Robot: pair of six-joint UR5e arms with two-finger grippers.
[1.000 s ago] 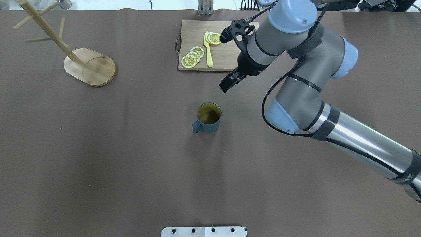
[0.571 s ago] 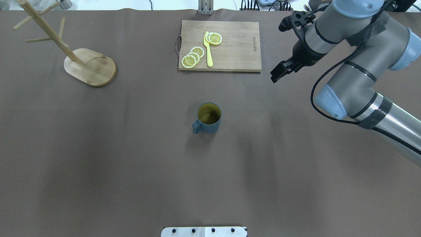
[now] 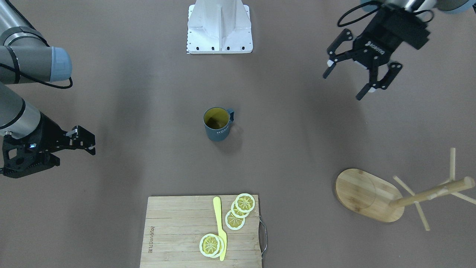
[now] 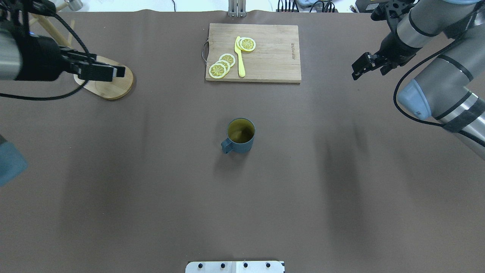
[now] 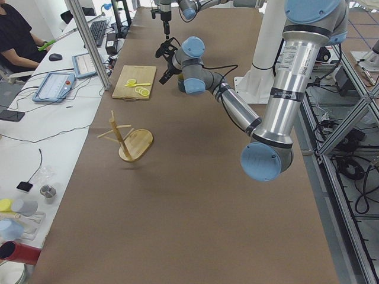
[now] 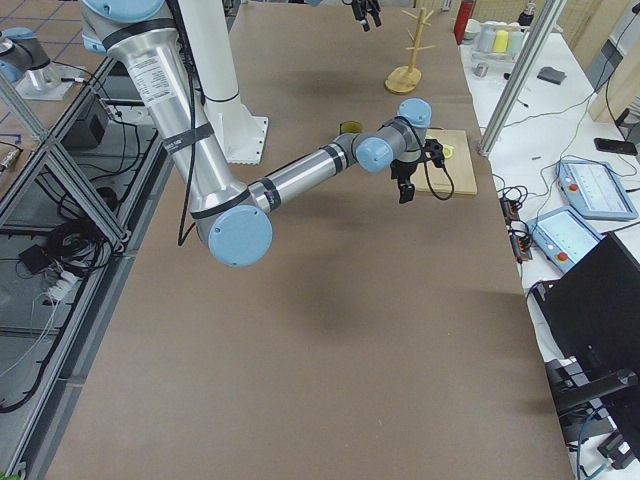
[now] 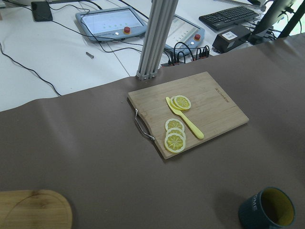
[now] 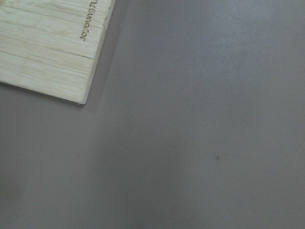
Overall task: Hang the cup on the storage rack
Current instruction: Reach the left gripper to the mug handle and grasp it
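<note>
Table [image 4: 151, 189] bears cup [image 4: 240, 136], rack [image 3: 368, 195], seemingly bamboo board [image 4: 265, 57].

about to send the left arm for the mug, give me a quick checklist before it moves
1. cup upright, nothing touching it: ok
2. Its handle points toward the left arm's side: ok
3. left gripper open: ok
4. left gripper lined up over the cup: not ok, it is off toward the storage rack
5. storage rack upright, pegs bare: ok
6. right gripper clear of the cup: ok
</note>
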